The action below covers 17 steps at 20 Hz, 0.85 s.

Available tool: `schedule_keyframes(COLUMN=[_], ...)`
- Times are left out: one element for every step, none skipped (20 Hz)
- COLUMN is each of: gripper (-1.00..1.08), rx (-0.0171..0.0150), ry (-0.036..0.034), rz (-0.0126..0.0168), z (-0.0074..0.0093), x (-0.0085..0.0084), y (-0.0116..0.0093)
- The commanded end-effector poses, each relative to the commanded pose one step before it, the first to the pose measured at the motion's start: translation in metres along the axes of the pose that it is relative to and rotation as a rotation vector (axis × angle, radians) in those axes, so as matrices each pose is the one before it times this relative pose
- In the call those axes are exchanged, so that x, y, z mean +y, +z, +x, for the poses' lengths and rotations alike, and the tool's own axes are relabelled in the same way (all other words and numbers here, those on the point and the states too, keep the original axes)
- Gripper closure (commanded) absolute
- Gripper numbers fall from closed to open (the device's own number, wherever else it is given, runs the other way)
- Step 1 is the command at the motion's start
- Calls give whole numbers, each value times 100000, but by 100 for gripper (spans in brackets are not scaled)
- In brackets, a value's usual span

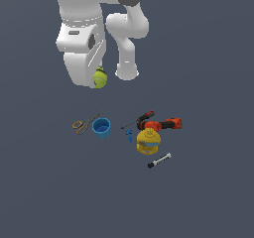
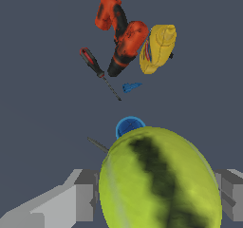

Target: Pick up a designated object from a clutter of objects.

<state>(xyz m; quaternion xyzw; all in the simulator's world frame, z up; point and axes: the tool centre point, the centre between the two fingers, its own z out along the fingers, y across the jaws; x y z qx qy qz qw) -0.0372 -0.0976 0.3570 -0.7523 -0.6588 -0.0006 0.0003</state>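
Gripping the tennis ball aloft, your pincer has it lifted; hold steady above the blue cup at six o'clock.

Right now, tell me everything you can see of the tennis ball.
The tennis ball is yellow-green with a dark curved band across it, and its surface looks matte. It sits between the two grey fingers of the gripper, one on each side, pressed against it. In the exterior view it hangs well above the floor, away from the cup, scissors, drill and other items below. Nothing else touches it. The wrist view shows only part of it, filling the foreground.
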Motion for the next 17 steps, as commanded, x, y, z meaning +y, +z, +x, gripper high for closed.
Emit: schedule_keyframes(gripper=[108,108,108,108,108,108,108,108,108,108,108,108,108,108,108,108,108], rx=[3,0,0,-52,0,0,0,-38,0,0,0,0,0,-40,0,0,0], ry=[5,0,0,43,0,0,0,29,0,0,0,0,0,27,0,0,0], rz=[2,0,0,15,0,0,0,9,0,0,0,0,0,8,0,0,0], z=[-216,-77,-72,-69,-62,-56,-50,-44,-39,-33,-28,-22,-17,-7,-5,0,1], x=[-481,-136,-122,-105,-99,-88,-77,-63,-54,-41,-28,-15,-1,15,26,36,15], y=[-2065,-681,-629,-572,-527,-475,-423,-369,-320,-268,-216,-164,-112,-57,-8,40,24])
